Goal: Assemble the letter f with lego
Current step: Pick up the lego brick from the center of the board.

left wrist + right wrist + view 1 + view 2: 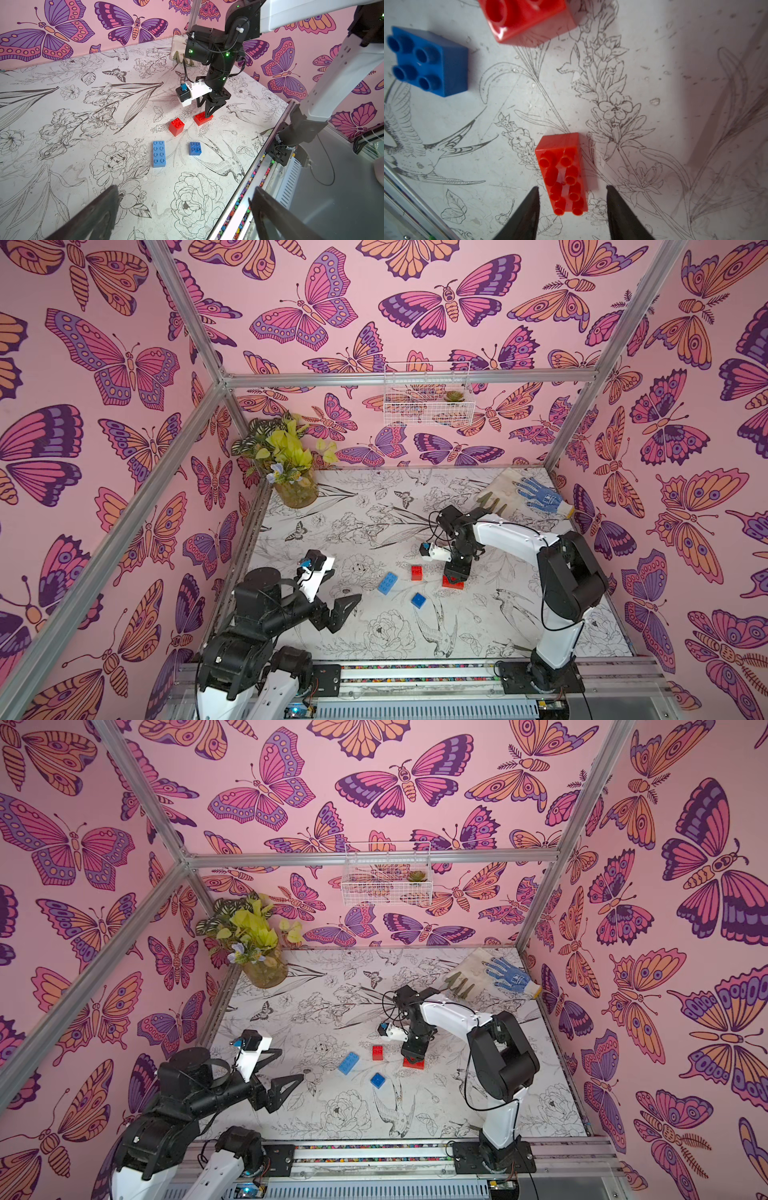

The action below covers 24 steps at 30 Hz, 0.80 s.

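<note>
Your right hand (572, 186) straddles the long red brick (560, 164), lower centre, jaws narrow, gaps both sides; left hand (186, 187) spread wide.

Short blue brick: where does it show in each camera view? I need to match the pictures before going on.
In a top view: the short blue brick lies just below the short red brick.
In a top view: the same spot, right of the long blue brick.
Left wrist: the brick lies apart from the long blue brick, with the short red brick beyond.
Right wrist: the brick is studs up, near the short red brick.
Shared landmark: the short red brick, in all four.
</note>
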{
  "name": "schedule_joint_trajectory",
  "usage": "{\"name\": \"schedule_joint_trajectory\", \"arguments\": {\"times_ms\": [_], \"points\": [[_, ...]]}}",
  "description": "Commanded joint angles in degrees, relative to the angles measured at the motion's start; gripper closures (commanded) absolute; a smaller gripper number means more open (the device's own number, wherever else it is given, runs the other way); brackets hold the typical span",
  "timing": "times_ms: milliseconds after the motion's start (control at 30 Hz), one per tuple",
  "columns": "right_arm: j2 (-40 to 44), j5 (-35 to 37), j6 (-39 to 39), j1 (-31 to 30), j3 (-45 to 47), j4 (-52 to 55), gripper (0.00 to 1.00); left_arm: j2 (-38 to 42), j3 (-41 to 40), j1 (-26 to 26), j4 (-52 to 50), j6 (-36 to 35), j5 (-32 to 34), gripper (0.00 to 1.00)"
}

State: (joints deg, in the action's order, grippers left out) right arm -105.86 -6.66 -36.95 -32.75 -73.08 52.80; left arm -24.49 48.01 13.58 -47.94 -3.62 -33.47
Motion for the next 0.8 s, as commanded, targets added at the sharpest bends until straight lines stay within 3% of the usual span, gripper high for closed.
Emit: {"name": "schedule_joint_trajectory", "arguments": {"times_ms": [0, 767], "points": [[-0.5, -0.4, 1.6, -0.1, 1.2, -0.5, 0.47, -0.3, -0.8, 0.4, 0.9, -0.2, -1.0, 0.00], [0.3, -0.1, 2.9, -1.6, 2.8, -1.3, 0.49, -0.3, -0.8, 0.5, 1.0, -0.2, -0.9, 0.00]]}}
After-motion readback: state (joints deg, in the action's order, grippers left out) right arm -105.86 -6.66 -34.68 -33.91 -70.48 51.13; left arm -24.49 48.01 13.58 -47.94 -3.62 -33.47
